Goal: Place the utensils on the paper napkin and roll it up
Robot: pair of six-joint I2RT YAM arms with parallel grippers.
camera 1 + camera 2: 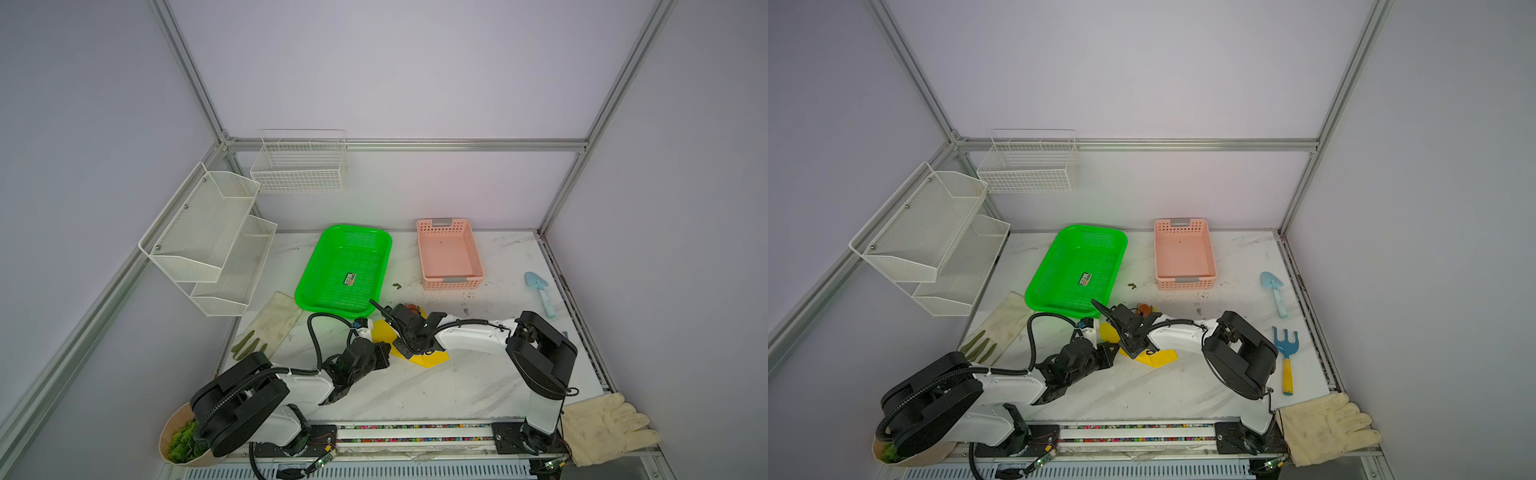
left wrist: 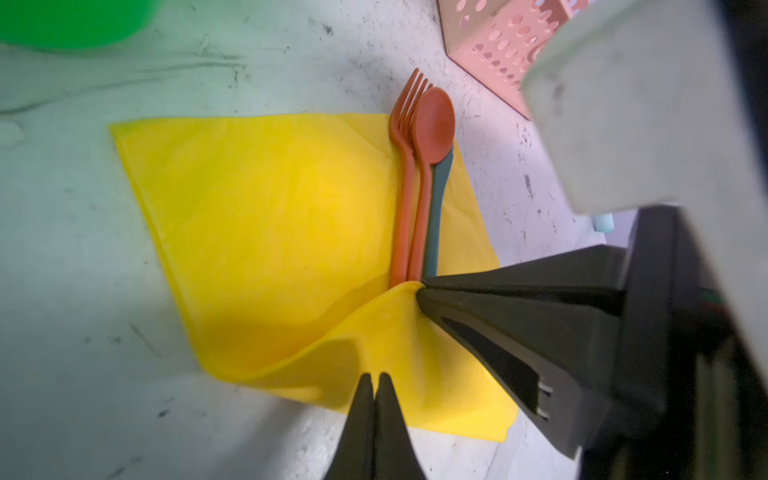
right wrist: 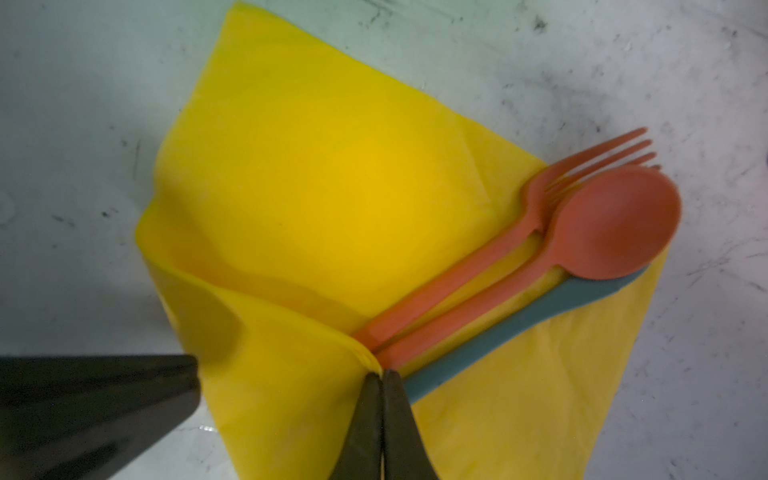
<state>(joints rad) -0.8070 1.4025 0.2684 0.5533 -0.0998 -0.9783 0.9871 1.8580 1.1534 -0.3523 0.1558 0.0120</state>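
No legible text, numbers or brand in any view. One small dark printed sticker (image 1: 350,279) lies on the floor of the green basket (image 1: 328,257), just off centre toward 5 o'clock in both top views; its print is too small to read.

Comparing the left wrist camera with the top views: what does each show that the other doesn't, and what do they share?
Only the left wrist view shows clearly the orange fork, orange spoon and teal piece lying side by side on the yellow napkin, with the shut right gripper pinching a raised napkin corner over their handles. Only the top views show the cream glove and wire racks. Both show the napkin, the green basket and the pink basket.
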